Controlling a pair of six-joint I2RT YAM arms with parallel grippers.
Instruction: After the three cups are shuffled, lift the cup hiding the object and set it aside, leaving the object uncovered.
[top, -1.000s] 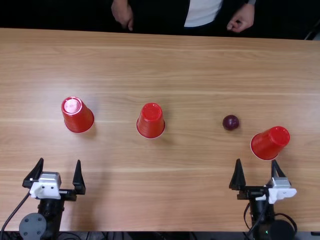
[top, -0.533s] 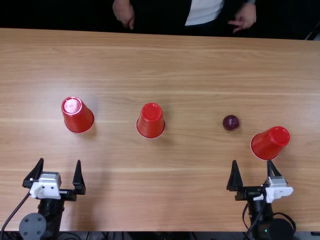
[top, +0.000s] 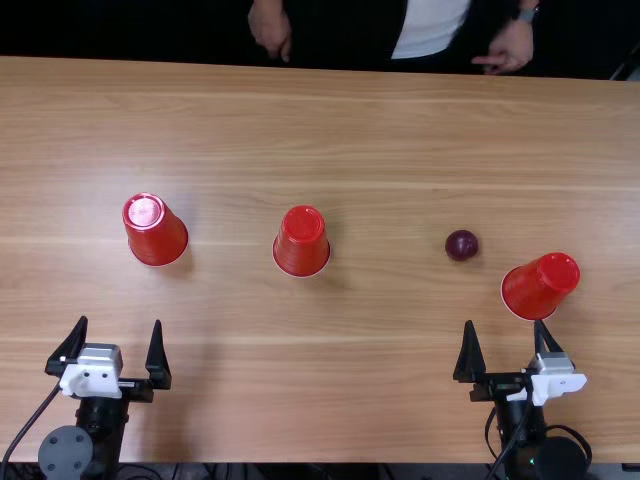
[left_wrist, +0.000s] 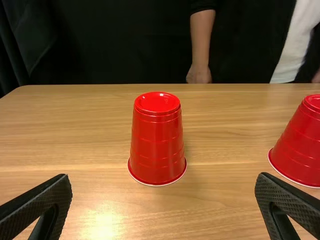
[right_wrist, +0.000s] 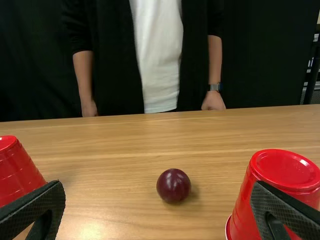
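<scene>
**Op:** R gripper (top: 504, 332) status?

**Spotter:** Your R gripper's wide open w/ nothing btwn its fingers. It hovers by the table's (top: 320, 130) near edge, right side. One fingertip is just beside the right cup (top: 540, 285). Can't tell if it touches.

**Op:** And the L gripper (top: 118, 325)?

**Spotter:** Same deal: jaws spread wide, empty, near edge on the left side. It faces the left cup (top: 155, 232) and is well apart from it. In your left wrist cam that cup stands dead centre btwn your fingers.

**Op:** Where's the ball (top: 461, 245)?

**Spotter:** Out in the open on bare wood. It's small, round and dark red. It lies btwn the middle cup (top: 301, 242) and the right cup, closer to the right one, touching neither. In your right wrist cam it's straight ahead of you.

**Op:** Cups?

**Spotter:** 3 red plastic cups, all upside down, bases up, rims on the table. They're roughly in a row, w/ the right cup a bit nearer you than the other two. Can't tell what's under any of them.

**Op:** Any writing on them?

**Spotter:** Can't read any.
</scene>
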